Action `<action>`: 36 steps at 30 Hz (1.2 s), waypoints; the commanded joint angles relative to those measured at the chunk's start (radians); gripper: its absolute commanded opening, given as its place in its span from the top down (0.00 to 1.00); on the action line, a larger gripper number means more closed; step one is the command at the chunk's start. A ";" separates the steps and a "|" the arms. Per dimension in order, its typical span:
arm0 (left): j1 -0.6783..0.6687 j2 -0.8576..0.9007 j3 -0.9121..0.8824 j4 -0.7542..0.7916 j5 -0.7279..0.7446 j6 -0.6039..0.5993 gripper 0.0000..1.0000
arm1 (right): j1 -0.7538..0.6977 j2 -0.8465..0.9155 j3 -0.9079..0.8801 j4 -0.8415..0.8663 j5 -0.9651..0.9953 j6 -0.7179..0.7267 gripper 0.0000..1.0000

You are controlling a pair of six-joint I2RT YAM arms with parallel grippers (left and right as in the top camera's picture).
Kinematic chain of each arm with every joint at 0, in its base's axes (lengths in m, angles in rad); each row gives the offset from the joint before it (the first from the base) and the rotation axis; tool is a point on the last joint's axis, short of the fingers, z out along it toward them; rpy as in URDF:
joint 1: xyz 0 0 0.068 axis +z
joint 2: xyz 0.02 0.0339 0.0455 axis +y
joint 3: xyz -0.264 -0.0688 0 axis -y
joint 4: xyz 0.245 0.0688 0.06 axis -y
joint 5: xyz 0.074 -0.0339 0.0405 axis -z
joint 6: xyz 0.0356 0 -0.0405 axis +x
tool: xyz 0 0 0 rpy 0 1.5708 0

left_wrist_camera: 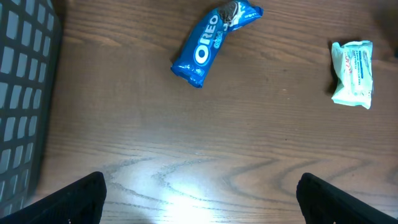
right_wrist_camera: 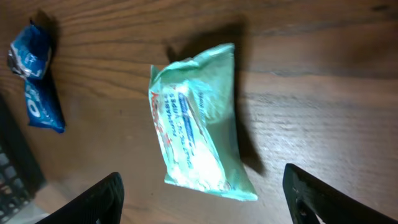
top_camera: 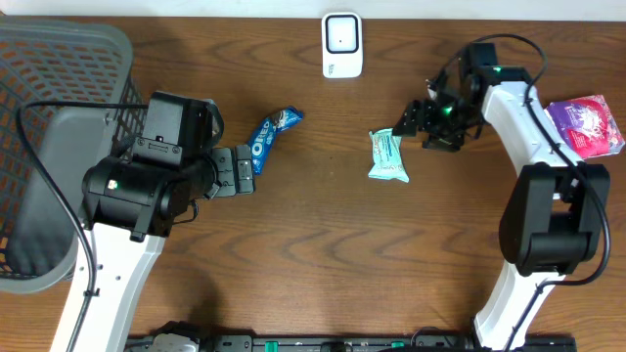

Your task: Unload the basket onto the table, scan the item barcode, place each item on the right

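A mint-green packet (top_camera: 387, 156) with red and blue print lies flat on the bench (top_camera: 323, 254), long axis 12 to 6. The white scanner (top_camera: 342, 45) sits at its 11 o'clock, well apart.

Table (top_camera: 323, 254): brown, wood-grain.
Basket (top_camera: 59, 49): grey, lattice pattern.
Scanner (top_camera: 342, 44): white, dark-outlined face.
Oreo packet (top_camera: 271, 137): blue, white lettering.
Snack packet (top_camera: 387, 156): mint green, red and blue print.
Pouch (top_camera: 585, 125): purple and pink.

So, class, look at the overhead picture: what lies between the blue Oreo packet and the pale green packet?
Nothing: only bare table lies between the Oreo packet and the green packet, as the overhead and left wrist views show.
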 commanded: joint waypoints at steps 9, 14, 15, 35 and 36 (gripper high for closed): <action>0.005 0.001 0.002 -0.003 -0.013 0.006 0.02 | 0.074 0.031 -0.204 0.214 0.037 0.075 0.26; 0.005 0.001 0.002 -0.003 -0.013 0.006 0.02 | 0.113 0.031 -0.320 0.371 0.038 0.154 0.45; 0.005 0.001 0.002 -0.003 -0.013 0.006 0.02 | 0.117 0.031 -0.340 0.399 0.037 0.171 0.51; 0.005 0.001 0.002 -0.003 -0.013 0.006 0.02 | 0.130 0.029 -0.081 0.626 -0.168 0.492 0.99; 0.005 0.001 0.002 -0.003 -0.013 0.006 0.02 | 0.133 0.029 -0.072 0.671 -0.164 0.536 0.99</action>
